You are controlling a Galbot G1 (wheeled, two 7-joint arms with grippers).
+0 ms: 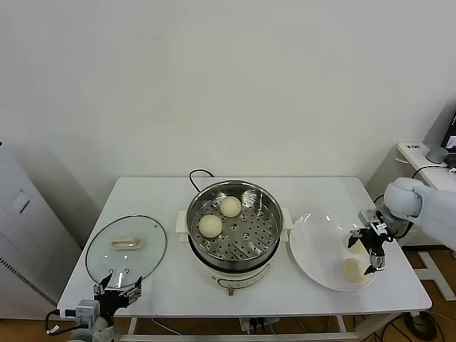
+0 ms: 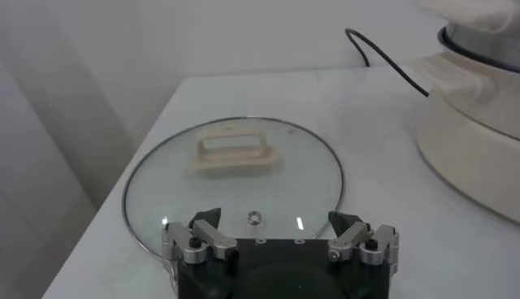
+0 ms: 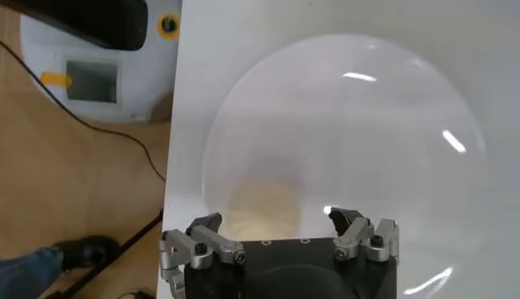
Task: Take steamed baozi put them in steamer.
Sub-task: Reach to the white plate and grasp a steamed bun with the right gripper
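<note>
Baozi split two and two between steamer point(image 1: 234, 229) and white plate point(image 1: 317, 246).
Two buns point(image 1: 220, 216) sit on the perforated tray, touching nothing; two more point(image 1: 353, 259) lie on the plate under the right gripper point(image 1: 370, 251), its jaws apart and empty. Glass lid point(image 1: 126, 247) lies flat left of the steamer, with the parked left gripper point(image 1: 118, 287) at its near edge, jaws apart.
</note>
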